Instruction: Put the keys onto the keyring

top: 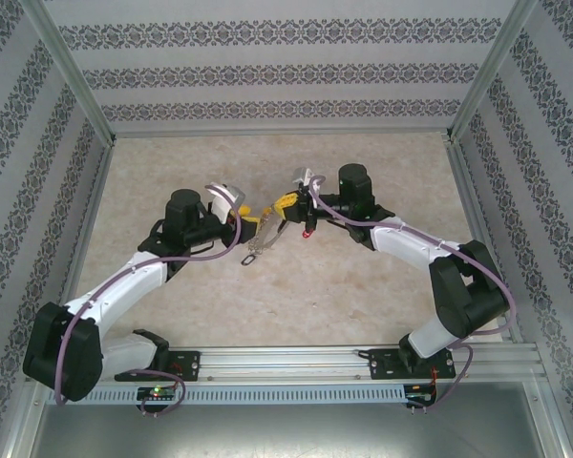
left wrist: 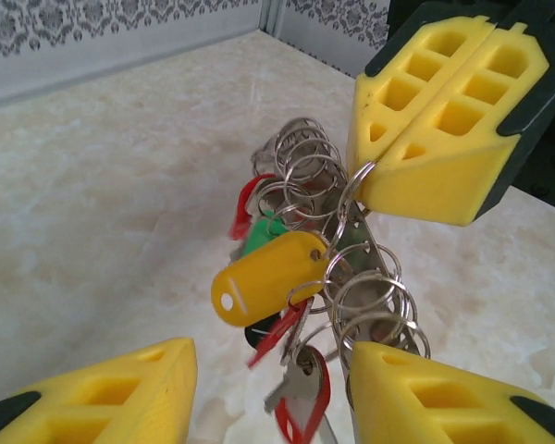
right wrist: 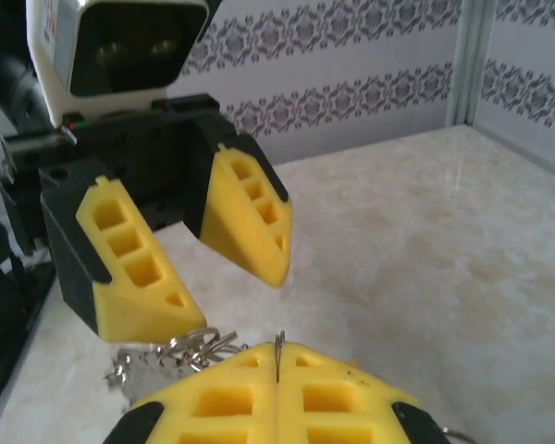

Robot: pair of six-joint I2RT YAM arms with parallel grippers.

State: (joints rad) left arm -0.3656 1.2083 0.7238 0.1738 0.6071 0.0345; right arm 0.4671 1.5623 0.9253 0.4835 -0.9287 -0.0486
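Observation:
The keyring (left wrist: 307, 171) is a bunch of linked silvery rings hanging in the air, carrying a yellow tag (left wrist: 264, 277), a green tag (left wrist: 262, 231) and red tags. My right gripper (left wrist: 365, 180) is shut on one thin ring at the top of it, and the wire shows between its pads (right wrist: 277, 356). A silvery key (left wrist: 301, 381) with a red loop dangles lowest. My left gripper (left wrist: 270, 356) is open, its fingers either side of the bunch's lower end. From above, both grippers (top: 251, 221) (top: 285, 205) meet mid-table with the keyring (top: 258, 246) hanging below.
The beige marbled table (top: 286, 296) lies under the bunch. Patterned walls and metal frame posts (top: 477, 86) close in the back and sides. A red tag (top: 308, 232) hangs near the lower end of the bunch.

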